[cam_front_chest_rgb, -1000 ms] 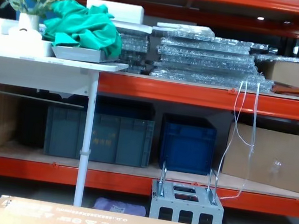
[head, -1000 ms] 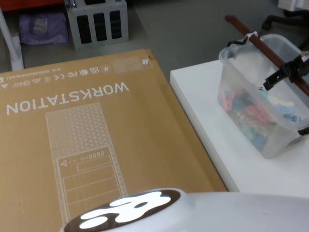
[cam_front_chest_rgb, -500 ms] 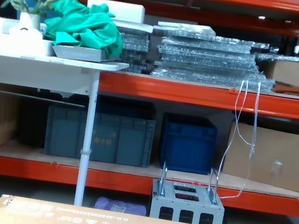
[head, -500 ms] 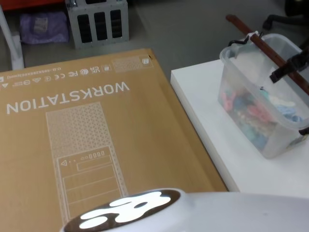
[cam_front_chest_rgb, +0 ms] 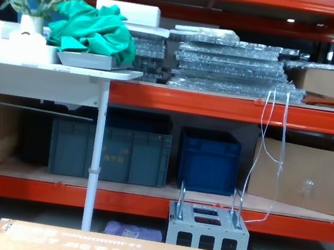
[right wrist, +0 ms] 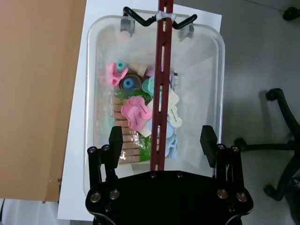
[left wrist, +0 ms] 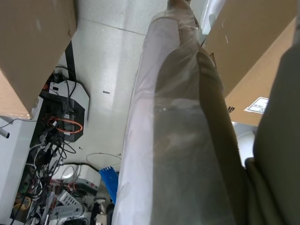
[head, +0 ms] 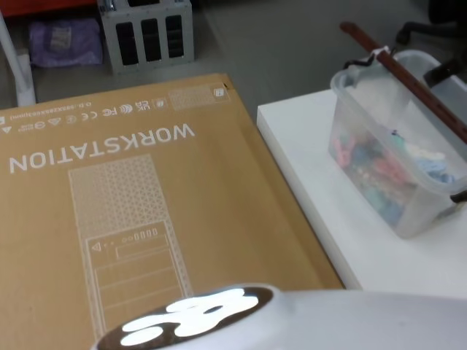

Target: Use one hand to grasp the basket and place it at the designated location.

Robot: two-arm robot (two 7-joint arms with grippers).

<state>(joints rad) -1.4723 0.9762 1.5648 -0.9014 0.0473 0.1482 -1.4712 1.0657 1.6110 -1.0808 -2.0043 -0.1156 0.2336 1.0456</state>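
Right gripper [right wrist: 161, 140] above basket [right wrist: 93, 84], fingers [right wrist: 115, 139] wide astride handle [right wrist: 161, 79], seemingly clear, left fingers untellable

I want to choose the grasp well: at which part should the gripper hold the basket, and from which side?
Grip the red-brown bar handle near its middle, coming straight down from above. It runs lengthwise over the open basket, clear of the toys, and the right gripper hangs above it, open, one finger each side.

Big cardboard box [head: 131, 211] marked WORKSTATION lies flat, touching white tabletop [head: 343, 219] edge. Grey metal block [head: 146, 33] on floor beyond box, purple bag [head: 66, 42] beside it. Blue crates [cam_front_chest_rgb: 209, 159] on shelf behind.
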